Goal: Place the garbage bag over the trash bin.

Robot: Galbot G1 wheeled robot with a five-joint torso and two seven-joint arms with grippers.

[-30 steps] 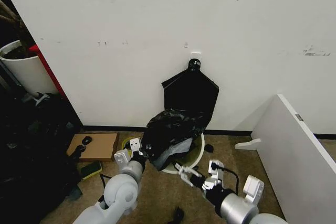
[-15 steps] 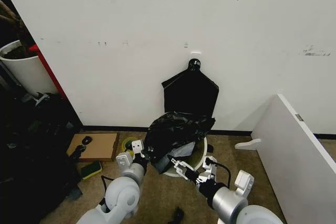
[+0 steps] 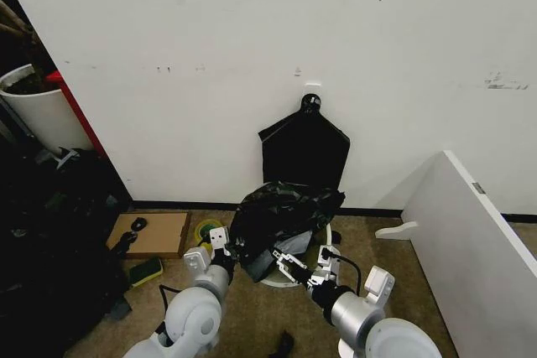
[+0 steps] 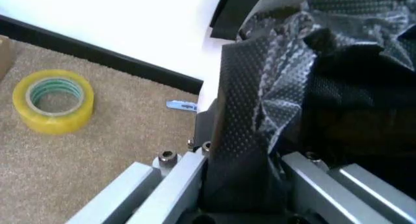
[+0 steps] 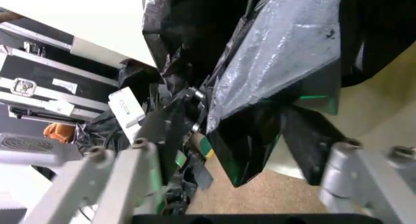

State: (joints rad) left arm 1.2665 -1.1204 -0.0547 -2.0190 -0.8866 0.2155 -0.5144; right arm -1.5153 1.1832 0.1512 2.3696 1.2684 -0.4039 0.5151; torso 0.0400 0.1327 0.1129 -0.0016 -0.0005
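Crinkled black garbage bag [image 3: 284,217] billows over the cream trash bin [image 3: 323,251] by the far wall. Left gripper [image 3: 225,251] clamps its edge; right gripper [image 3: 284,264] half open, closing on it. No readable writing.

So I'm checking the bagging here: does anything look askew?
Yes. The garbage bag sits bunched in a heap atop the trash bin, not over its rim. The left gripper grips one fold; the right gripper is open around another.

Two silver-grey arms w/ rounded glossy joint housings, white blocky wrist modules, left gripper [image 3: 228,251] w/ flat brushed-alu fingers [image 4: 174,177] & hex screws, right gripper [image 3: 284,262] white w/ black trim, black cable looping over right wrist
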